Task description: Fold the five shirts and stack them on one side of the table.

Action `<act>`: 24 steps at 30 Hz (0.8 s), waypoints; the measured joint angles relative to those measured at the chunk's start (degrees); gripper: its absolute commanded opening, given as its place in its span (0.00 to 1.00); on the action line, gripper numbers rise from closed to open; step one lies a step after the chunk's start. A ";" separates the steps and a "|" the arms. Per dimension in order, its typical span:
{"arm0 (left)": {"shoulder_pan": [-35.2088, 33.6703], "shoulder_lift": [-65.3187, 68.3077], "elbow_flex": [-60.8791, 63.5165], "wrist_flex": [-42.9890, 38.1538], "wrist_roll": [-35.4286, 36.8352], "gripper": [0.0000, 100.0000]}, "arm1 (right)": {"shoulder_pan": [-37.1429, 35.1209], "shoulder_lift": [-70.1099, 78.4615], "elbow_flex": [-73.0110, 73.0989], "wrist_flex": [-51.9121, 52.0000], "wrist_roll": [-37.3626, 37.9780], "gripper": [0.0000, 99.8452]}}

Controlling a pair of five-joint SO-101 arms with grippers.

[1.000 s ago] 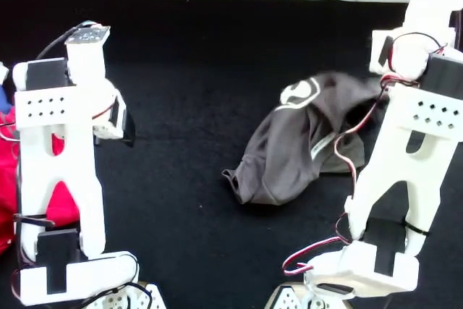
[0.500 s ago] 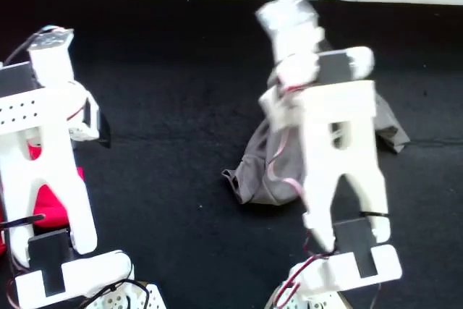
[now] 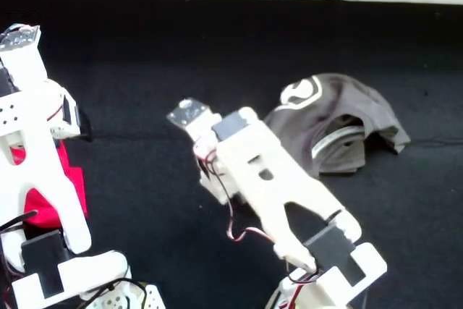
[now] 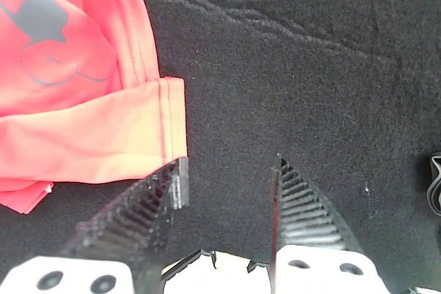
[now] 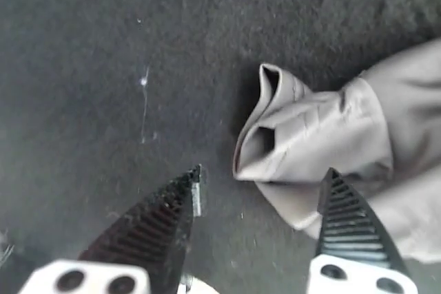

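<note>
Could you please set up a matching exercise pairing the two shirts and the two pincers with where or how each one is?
Column A
1. grey shirt
2. red shirt
3. left pincer
4. right pincer

Column B
a. open, one finger at a red hem corner
b. crumpled on the right half of the table
c. open above a grey sleeve end
d. lying at the table's left edge

Pairs: 1-b, 2-d, 3-a, 4-c
</note>
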State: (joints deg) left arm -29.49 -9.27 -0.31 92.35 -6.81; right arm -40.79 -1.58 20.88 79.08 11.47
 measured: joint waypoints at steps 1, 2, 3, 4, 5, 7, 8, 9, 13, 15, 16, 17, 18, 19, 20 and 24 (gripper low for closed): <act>0.00 0.00 0.00 0.00 0.00 0.20 | 0.00 0.00 0.97 -1.32 -0.09 0.25; 0.00 0.00 0.00 0.00 0.00 0.20 | -0.09 0.00 1.93 -2.46 -0.26 0.25; 0.00 0.00 0.00 0.00 0.00 0.20 | -0.09 0.00 2.99 -3.52 -0.35 0.25; 0.00 0.00 0.00 0.00 0.00 0.20 | -0.09 0.00 4.13 -4.84 -0.35 0.25; 0.00 0.00 0.00 0.00 0.00 0.20 | -0.09 0.00 5.36 -6.07 -0.35 0.25; 0.00 0.00 0.00 0.00 0.00 0.20 | -0.09 0.00 8.09 -8.97 -0.35 0.25; 0.00 0.00 0.00 0.00 0.00 0.20 | -0.09 0.00 9.67 -10.46 -0.35 0.25; 0.00 0.00 0.00 0.00 0.00 0.20 | -0.09 0.00 11.08 -11.96 -0.35 0.23; 0.00 0.00 0.00 0.00 0.00 0.20 | 2.64 0.00 13.89 -16.62 -0.35 0.02; 0.00 0.00 0.00 0.00 0.00 0.20 | 5.36 0.00 14.15 -18.37 -0.35 0.02; 0.00 0.00 0.00 0.00 0.00 0.20 | 6.95 0.00 14.15 -18.99 -0.35 0.02; 0.00 0.00 0.00 0.00 0.00 0.20 | 8.62 0.00 14.15 -19.34 -0.35 0.01; 0.00 0.00 0.00 0.00 0.00 0.20 | 10.29 0.00 14.15 -19.52 -0.35 0.00; 0.00 0.00 0.00 0.00 0.00 0.20 | 11.87 0.00 14.07 -19.43 -0.35 0.01; 0.00 0.00 0.00 0.00 0.00 0.20 | 13.45 0.00 13.36 -19.08 -0.35 0.01; 0.00 0.00 0.00 0.00 0.00 0.20 | 19.43 0.00 5.54 -12.31 -0.35 0.01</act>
State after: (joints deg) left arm -29.49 -9.27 -0.31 92.35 -6.81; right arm -21.36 -1.58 26.42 66.77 11.12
